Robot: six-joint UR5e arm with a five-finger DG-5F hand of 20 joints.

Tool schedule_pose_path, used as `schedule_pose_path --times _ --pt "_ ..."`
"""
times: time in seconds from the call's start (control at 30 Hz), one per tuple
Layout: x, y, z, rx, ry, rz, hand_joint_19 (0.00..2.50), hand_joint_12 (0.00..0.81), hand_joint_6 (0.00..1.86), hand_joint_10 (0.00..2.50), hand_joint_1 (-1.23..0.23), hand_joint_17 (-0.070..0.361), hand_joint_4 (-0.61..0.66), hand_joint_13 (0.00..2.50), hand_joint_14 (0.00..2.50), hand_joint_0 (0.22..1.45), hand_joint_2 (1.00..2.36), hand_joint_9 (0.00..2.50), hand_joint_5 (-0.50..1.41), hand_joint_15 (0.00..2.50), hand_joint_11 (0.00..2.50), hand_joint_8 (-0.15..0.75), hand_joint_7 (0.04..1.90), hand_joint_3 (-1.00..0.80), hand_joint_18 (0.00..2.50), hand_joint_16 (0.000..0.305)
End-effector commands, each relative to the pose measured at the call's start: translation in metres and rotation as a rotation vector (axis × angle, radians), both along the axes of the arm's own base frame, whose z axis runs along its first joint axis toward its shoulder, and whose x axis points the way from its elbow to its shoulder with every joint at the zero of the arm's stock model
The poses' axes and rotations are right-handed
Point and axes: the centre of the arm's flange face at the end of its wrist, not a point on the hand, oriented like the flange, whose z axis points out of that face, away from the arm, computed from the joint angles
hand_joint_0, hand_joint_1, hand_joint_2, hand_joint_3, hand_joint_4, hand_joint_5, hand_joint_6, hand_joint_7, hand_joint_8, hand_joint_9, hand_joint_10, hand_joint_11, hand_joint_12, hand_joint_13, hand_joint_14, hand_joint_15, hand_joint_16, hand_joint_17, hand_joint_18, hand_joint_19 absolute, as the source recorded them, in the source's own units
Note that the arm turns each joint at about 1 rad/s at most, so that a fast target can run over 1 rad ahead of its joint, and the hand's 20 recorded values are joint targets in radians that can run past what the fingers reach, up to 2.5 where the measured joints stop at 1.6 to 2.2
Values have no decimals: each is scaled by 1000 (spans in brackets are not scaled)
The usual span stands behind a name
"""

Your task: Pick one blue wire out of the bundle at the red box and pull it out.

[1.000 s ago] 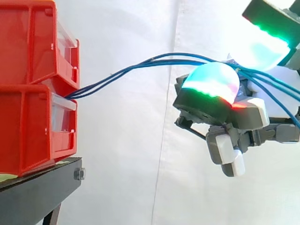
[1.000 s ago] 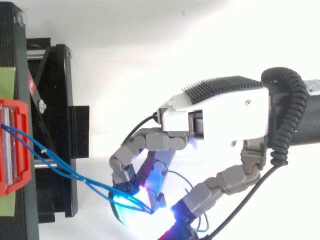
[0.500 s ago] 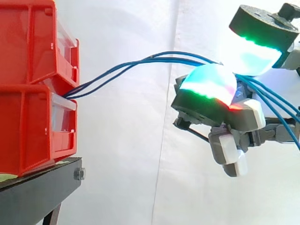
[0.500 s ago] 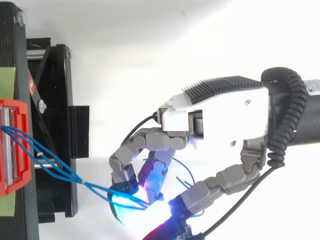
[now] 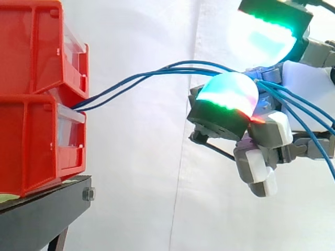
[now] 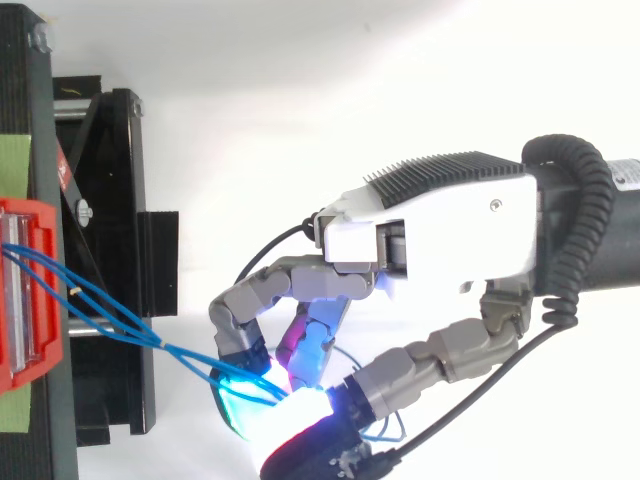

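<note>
Several blue wires (image 5: 131, 80) leave the gap between the upper red bin (image 5: 31, 47) and the lower red bin (image 5: 31, 136) and run together into the robot hand (image 6: 430, 225). The chief risk is therefore that a pull draws out the whole bundle rather than one strand. The cause would be the contact itself: in the side view the strands lie side by side across the top of the lower glowing pad (image 5: 227, 94), with none visibly set apart. A second risk is slip, since the upper pad (image 5: 264, 34) stands clear above the wires and probably adds no clamping force. A hard pull on all strands might also tug the bins, which sit stacked at the edge of the black bench (image 5: 42, 214).

Pose: the robot hand is held well to the right of the bins, before the white curtain (image 5: 146, 183), with the wrist at the right and the fingers (image 6: 255, 300) reaching left. The fingers are curled round the wires, which converge at the glowing tips; whether any single strand is firmly pinched cannot be told. The wires span the gap in a gentle upward bow, not taut.
</note>
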Motion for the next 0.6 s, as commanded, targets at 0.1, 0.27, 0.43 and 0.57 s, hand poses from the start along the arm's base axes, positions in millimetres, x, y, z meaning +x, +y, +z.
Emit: schedule_pose_path --times 0.1,0.27,0.43,0.57 --pt "0 0 0 -1 0 0 565 462 500 17 -606 142 295 1013 13 624 1018 1130 -58 409 474 371 1425 -121 885 63" --pt "0 0 0 -1 0 -2 554 472 543 18 -698 146 302 1022 13 621 1016 1119 -83 414 509 380 1333 -96 897 65" --pt "0 0 0 -2 1 -3 591 448 518 16 -658 136 279 992 15 548 1013 1088 -77 426 503 355 1385 -337 836 61" --pt "0 -3 -1 -23 1 -26 594 444 501 17 -589 135 267 990 15 563 1013 1098 -66 428 505 351 1402 -333 829 60"
